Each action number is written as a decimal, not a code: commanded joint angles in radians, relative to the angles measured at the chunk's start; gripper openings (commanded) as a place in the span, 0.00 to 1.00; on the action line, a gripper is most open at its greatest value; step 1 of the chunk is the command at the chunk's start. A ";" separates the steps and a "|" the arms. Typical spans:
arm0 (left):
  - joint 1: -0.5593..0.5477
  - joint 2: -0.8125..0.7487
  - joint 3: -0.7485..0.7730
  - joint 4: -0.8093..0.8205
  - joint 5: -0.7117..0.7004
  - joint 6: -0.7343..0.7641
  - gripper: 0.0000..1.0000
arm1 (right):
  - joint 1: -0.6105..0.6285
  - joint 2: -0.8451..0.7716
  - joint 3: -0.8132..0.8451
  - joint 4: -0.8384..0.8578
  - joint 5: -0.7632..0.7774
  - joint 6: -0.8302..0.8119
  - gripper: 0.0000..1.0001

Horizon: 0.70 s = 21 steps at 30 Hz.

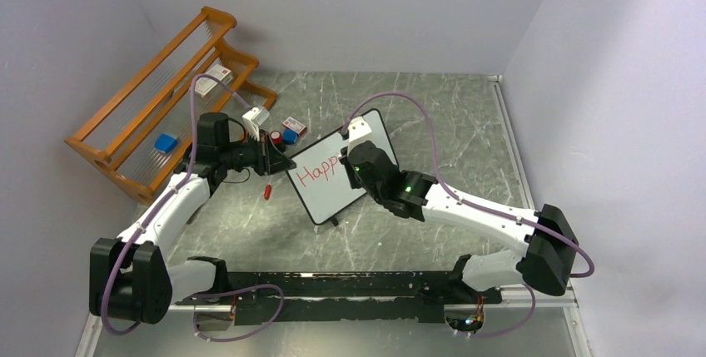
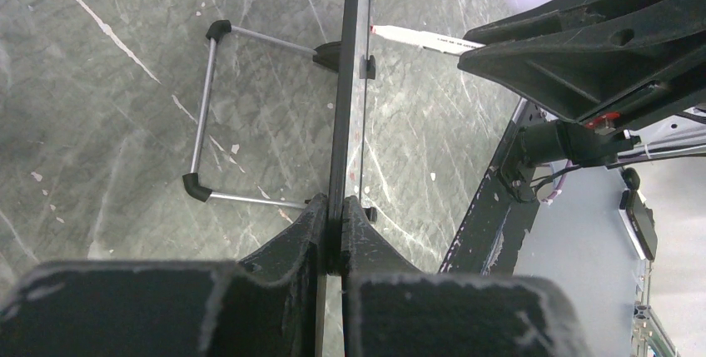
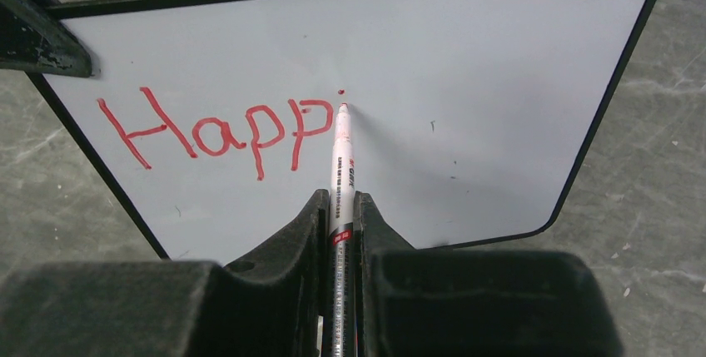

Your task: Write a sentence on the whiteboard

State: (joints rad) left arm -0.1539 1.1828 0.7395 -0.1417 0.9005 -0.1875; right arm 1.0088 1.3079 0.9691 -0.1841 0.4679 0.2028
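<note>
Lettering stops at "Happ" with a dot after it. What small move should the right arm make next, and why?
Probably pull the marker tip down the whiteboard for the i's stem: a red dot sits just above it, with no stroke below.

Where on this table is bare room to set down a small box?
Bare tabletop lies right of the whiteboard, out to the table's right edge, and along the far edge behind it. The far left is crowded: wooden rack, small boxes, a red cap and the left fingers clamping the board.
</note>
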 commanded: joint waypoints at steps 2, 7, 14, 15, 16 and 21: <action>-0.001 0.024 -0.009 -0.056 -0.064 0.029 0.05 | -0.007 -0.006 -0.015 -0.008 -0.014 0.017 0.00; -0.001 0.022 -0.011 -0.056 -0.065 0.030 0.05 | -0.008 -0.004 -0.020 0.013 -0.008 0.019 0.00; -0.001 0.026 -0.011 -0.054 -0.063 0.028 0.05 | -0.007 0.009 -0.009 0.026 0.010 0.021 0.00; -0.001 0.026 -0.011 -0.056 -0.063 0.028 0.05 | -0.007 0.010 -0.009 0.029 0.009 0.022 0.00; -0.001 0.027 -0.010 -0.056 -0.063 0.029 0.05 | -0.007 0.012 -0.007 0.031 0.009 0.020 0.00; -0.001 0.027 -0.009 -0.053 -0.061 0.029 0.05 | -0.008 0.032 -0.001 0.034 0.014 0.019 0.00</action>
State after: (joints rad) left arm -0.1539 1.1828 0.7395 -0.1417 0.9012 -0.1875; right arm 1.0084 1.3197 0.9604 -0.1780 0.4625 0.2142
